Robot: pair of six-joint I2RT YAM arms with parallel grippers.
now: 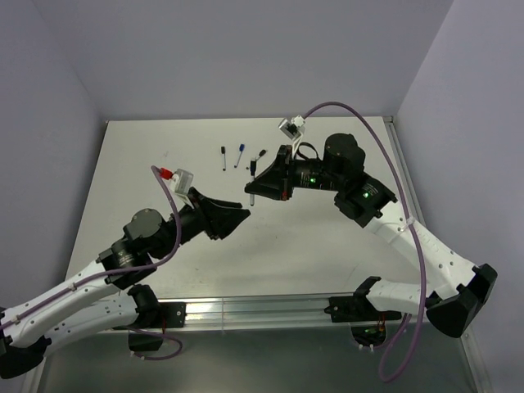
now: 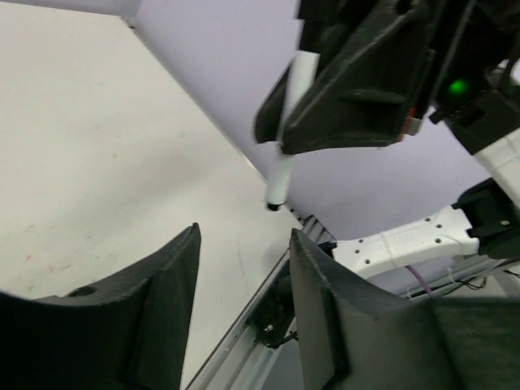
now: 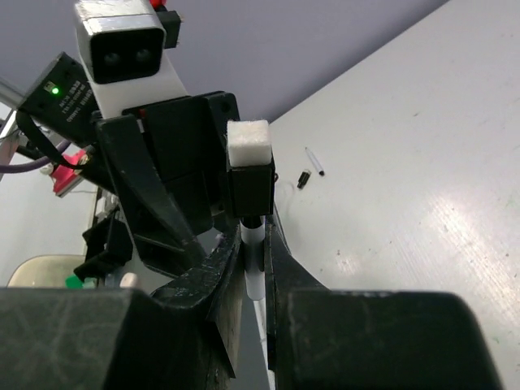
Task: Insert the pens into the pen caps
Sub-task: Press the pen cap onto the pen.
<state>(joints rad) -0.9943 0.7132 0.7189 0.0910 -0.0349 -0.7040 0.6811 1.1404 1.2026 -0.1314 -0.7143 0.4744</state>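
Slippage is the worry: the right gripper [image 1: 256, 187] pinches one pen [image 2: 280, 175] narrowly, its barrel poking down past the fingers, while the left gripper [image 2: 244, 240] stands wide and empty just below it. Any push along the barrel could tilt the pen or slide it out of that thin hold.

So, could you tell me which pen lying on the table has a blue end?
The middle pen of the three in a row: its far end is blue, while the left pen and right pen show black ends.
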